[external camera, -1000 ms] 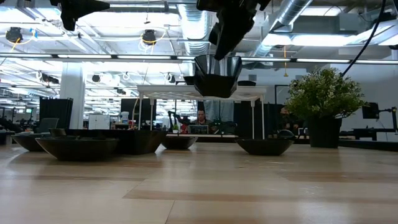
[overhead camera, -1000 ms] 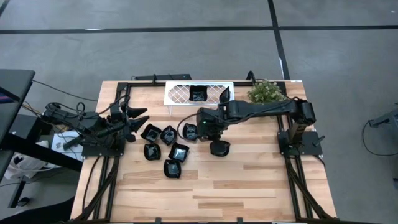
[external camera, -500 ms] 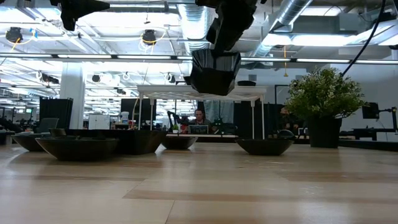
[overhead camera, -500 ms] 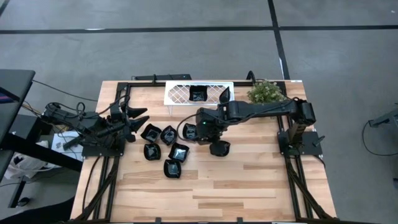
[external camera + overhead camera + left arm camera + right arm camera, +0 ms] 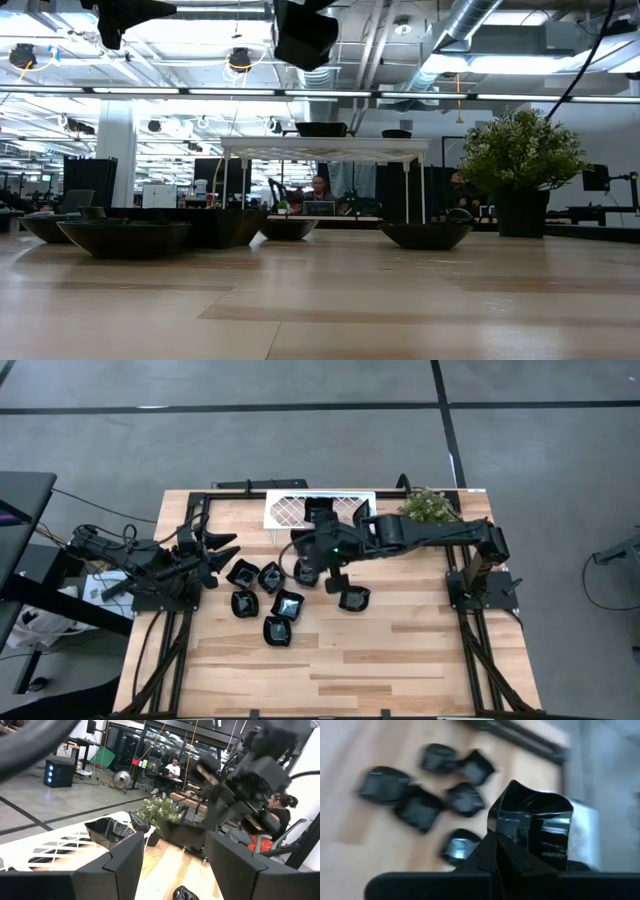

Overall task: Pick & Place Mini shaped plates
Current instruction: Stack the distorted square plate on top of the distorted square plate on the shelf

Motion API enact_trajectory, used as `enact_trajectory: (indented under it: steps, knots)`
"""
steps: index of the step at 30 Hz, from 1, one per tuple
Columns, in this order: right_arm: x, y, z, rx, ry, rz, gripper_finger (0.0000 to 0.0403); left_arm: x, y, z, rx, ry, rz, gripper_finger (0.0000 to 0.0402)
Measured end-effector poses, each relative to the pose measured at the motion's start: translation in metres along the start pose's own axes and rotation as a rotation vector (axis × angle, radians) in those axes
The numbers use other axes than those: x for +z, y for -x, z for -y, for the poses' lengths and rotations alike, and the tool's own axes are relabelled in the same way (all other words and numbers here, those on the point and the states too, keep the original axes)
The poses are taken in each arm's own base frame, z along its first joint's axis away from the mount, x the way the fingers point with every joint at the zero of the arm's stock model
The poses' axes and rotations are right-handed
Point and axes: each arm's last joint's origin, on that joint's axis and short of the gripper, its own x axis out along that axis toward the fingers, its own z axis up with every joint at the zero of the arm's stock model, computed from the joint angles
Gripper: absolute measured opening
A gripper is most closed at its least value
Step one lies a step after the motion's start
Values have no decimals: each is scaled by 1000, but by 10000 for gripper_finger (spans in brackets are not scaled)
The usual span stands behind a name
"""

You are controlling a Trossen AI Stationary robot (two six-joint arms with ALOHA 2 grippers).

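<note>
My right gripper [image 5: 304, 560] is shut on a squarish glossy black mini plate [image 5: 535, 827], held high above the table's middle; in the low view this plate [image 5: 303, 35] shows near the picture's top. Several more black plates [image 5: 265, 600] rest on their bases in a cluster on the table, and one [image 5: 353, 598] sits apart to their right. Two plates [image 5: 318, 512] lie on the white lattice tray [image 5: 285, 510]. My left gripper [image 5: 218, 548] waits open over the table's left edge, its fingers [image 5: 125, 865] wide apart. My right gripper pinches the plate by its side wall at the rim [image 5: 512, 827] between its two fingers [image 5: 495, 862]. The plate is lifted clear of the table and tilted, with its hollow facing the wrist camera.
A green potted plant [image 5: 430, 508] stands at the far right, beside the tray. The tray stands on legs [image 5: 320, 150] at the far edge. Bare wood [image 5: 380, 660] covers the table's near half. A person sits in the room beyond [image 5: 174, 767].
My right gripper has risen with the plate and moved toward the table's left and far edge, closer to the tray. The plate has gone from just above tray height to well over it and has tipped. The plates on the table have stayed put.
</note>
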Motion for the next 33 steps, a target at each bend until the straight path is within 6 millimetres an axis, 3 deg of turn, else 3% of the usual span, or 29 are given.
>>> enact_trajectory:
  steps: [10,18,28,33]
  knots:
    - [-14,-8,40,-225,23,-110,0,0,0,0,0,0,0,214]
    - [-32,-12,74,-278,-49,-161,0,0,0,0,0,0,0,214]
    - [-45,-67,76,-222,-45,-257,0,0,0,0,0,0,0,214]
    - [-48,-76,73,-203,-31,-287,0,0,0,0,0,0,0,214]
